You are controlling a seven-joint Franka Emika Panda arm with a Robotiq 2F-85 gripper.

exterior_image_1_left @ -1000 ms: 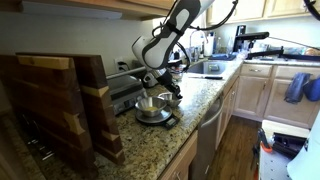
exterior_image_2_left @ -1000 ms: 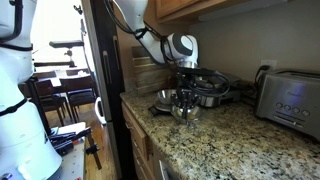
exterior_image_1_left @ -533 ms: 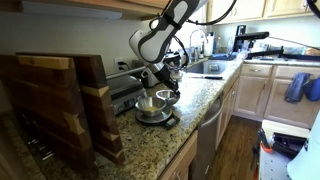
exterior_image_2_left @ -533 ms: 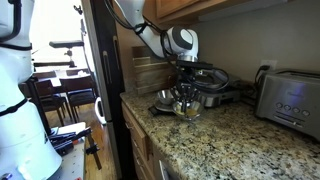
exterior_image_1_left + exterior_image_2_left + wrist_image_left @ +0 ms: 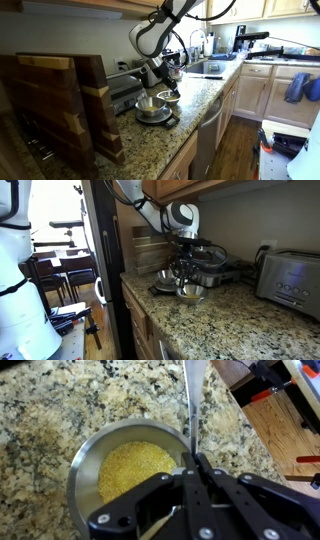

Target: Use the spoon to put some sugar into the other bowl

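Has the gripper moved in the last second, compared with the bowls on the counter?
Yes. The gripper, holding the spoon, has risen higher above the steel bowl, which shifted slightly.

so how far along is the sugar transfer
Done: the spoon is picked up, clamped in the gripper. In hand: it hangs over the bowl of sugar; whether it is loaded cannot be seen. Left: tipping sugar into the other bowl, whose contents are unclear.
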